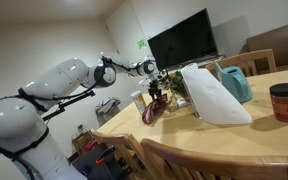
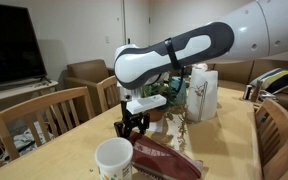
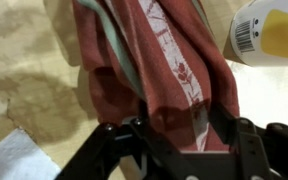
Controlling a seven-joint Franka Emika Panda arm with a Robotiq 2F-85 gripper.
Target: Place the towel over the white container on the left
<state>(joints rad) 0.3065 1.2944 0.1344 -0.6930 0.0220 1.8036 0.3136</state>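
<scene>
The towel (image 3: 154,60), dark red with a pale patterned stripe, fills the middle of the wrist view and lies on the wooden table (image 2: 74,150) in an exterior view (image 2: 169,160). My gripper (image 3: 179,125) is down over one end of it. Its fingers (image 3: 222,125) stand on either side of the bunched cloth and press against it. In both exterior views the gripper (image 1: 156,92) (image 2: 132,128) sits low at the towel (image 1: 153,110). The white container (image 2: 114,158) stands upright close beside the towel. The wrist view shows it at the top right (image 3: 269,30) with a barcode label.
A big white slanted object (image 1: 214,95) (image 2: 202,92) stands just behind the towel. A teal jug (image 1: 236,82) and a dark red jar (image 1: 284,102) lie farther along the table. Wooden chairs (image 1: 184,160) (image 2: 44,115) ring the table edges.
</scene>
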